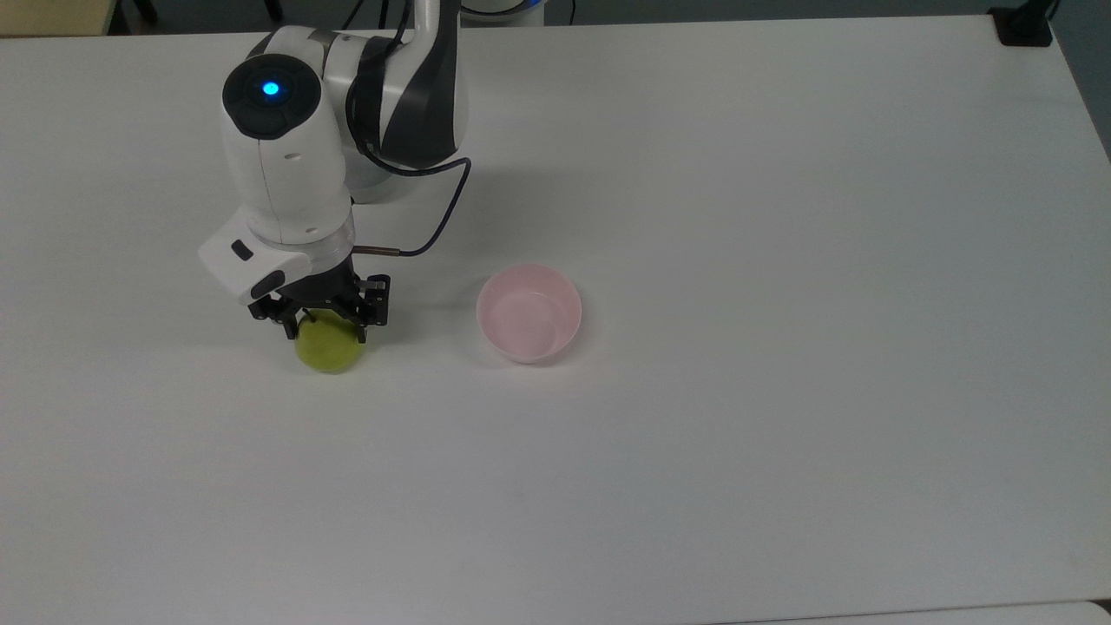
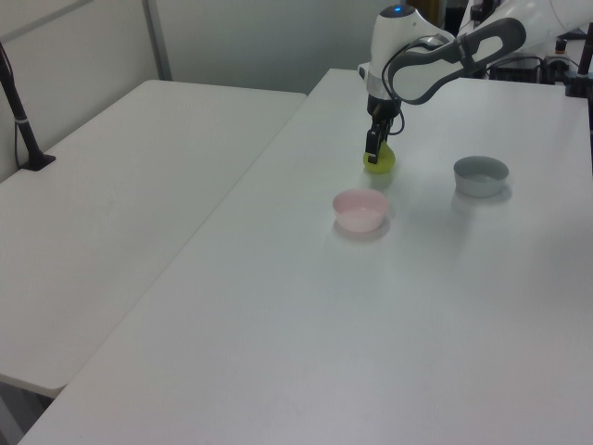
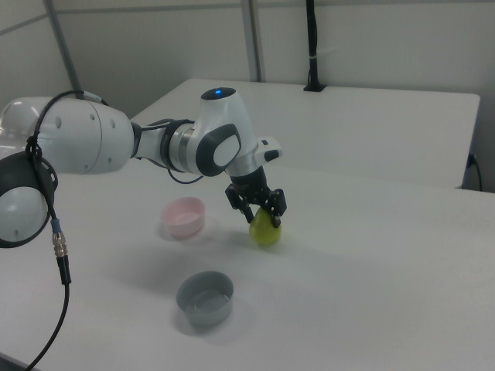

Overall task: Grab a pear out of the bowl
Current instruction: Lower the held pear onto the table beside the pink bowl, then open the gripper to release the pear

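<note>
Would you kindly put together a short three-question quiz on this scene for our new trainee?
1. True or false: the pear lies inside the pink bowl.
2. What does the gripper hold? A) the grey bowl B) the pear C) nothing
3. Fill in: in the top view, the pink bowl sits to the pear's ____.

Key: 1. False; the pink bowl is empty and the pear is apart from it. 2. B. 3. right.
</note>
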Controlling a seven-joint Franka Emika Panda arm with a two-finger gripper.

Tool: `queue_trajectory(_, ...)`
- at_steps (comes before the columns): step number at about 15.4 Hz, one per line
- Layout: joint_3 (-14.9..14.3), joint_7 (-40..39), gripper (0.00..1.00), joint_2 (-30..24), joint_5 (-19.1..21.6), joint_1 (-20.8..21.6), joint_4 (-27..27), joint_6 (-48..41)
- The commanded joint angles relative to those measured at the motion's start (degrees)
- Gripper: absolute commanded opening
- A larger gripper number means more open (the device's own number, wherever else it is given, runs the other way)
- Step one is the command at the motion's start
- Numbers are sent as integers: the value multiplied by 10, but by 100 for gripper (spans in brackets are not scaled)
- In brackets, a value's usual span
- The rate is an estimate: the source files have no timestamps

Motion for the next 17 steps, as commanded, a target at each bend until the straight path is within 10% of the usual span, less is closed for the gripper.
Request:
queue_trajectory(1,-1,-1,89,-6,-8,0,-10,18)
queue_trajectory(17,6,2,100,-132,0,23,-6,-154)
